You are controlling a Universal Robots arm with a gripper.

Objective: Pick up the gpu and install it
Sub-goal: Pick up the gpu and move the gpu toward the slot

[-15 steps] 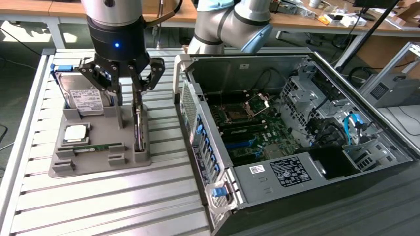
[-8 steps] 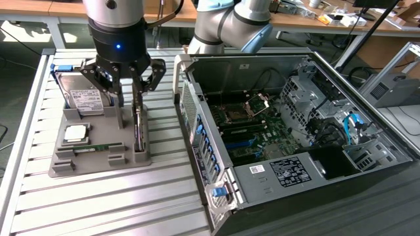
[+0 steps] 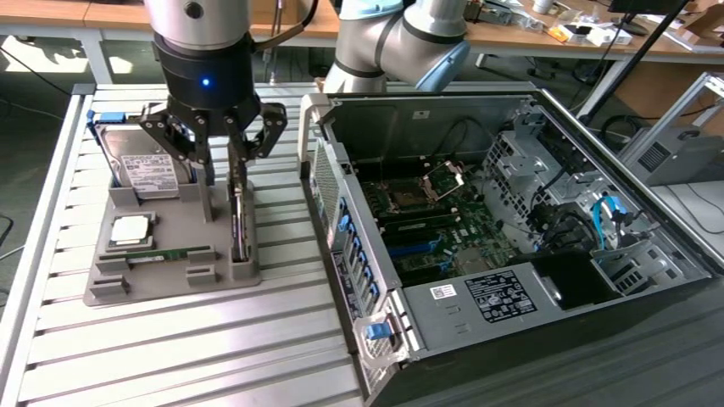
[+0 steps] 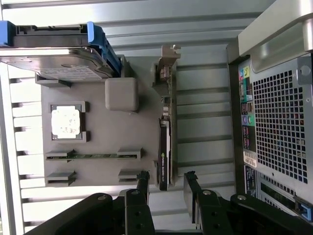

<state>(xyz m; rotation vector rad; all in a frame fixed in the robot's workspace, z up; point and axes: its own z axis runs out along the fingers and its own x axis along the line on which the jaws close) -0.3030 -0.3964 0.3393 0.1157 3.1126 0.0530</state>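
Over the tray [image 3: 169, 288] at the exterior view's left, we are poising the gripper [image 4: 166, 182], jaws apart, astride the gpu [image 4: 165, 142], which is standing on edge, likely for an easy pinch.

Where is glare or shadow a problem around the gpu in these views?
Wrist view: cpu lid washed out white; gpu reads dark, standing on edge between the fingers of the open pincer. Exterior view: table slats evenly lit, computer case interior dimmer.
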